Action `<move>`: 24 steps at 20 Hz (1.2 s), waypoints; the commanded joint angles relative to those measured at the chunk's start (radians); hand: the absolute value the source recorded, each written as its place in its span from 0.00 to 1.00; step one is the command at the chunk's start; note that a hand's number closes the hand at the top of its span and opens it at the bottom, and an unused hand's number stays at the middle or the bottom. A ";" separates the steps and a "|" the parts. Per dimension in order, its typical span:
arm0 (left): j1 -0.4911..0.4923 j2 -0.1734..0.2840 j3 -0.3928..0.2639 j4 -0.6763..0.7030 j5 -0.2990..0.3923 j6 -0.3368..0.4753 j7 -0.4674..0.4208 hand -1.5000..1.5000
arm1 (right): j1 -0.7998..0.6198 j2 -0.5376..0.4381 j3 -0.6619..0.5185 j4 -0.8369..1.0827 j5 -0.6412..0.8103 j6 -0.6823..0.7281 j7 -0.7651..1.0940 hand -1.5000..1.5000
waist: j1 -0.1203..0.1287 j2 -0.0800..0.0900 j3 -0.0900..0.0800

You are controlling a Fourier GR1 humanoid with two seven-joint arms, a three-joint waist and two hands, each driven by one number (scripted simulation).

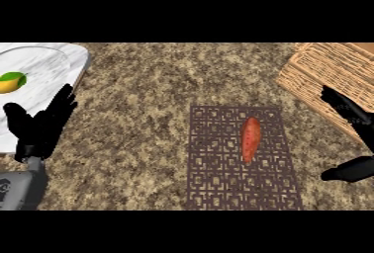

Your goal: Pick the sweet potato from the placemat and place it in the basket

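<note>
Hovering at the view's right edge, right robot hand (349,114) is spread, fingers straight up top, thumb low, nothing between them. It sits partly over the basket (321,69) corner.

Sweet potato (250,139) lies to that hand's left, near, on the upper right part of the placemat (219,168). Long axis runs roughly away from the robot, slight tilt; top end fatter, lower end tapers. Not touching anything but the mat.

Right robot hand is clearly the nearer one. Left robot hand (38,126) is resting fingers-up at the far left, open, over the edge of a white tray (51,57) holding a yellow-green fruit (10,82). Well apart from the mat.

My read: grasp not started. Coming move is a sideways reach left and down, thumb and fingers straddling the potato across its narrow width.

Room: bare surface (146,99) around the mat, nothing blocking the path. Basket is behind-right of the potato, so carry-back is short; watch the near basket wall on the lift.
</note>
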 commanded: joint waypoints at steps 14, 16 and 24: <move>0.067 -0.039 0.039 -0.082 -0.033 -0.036 0.031 0.50 | -0.181 0.235 0.099 0.255 0.219 -0.113 -0.010 0.00 | 0.001 -0.001 0.000; 0.035 -0.074 0.014 0.005 -0.080 -0.016 -0.061 0.50 | -0.231 0.232 0.106 0.381 0.282 -0.154 -0.081 0.00 | 0.003 0.002 0.000; 0.004 -0.060 0.075 -0.011 -0.076 -0.064 -0.007 0.50 | -0.181 0.247 0.066 0.340 0.303 -0.115 -0.108 0.00 | -0.003 -0.001 0.000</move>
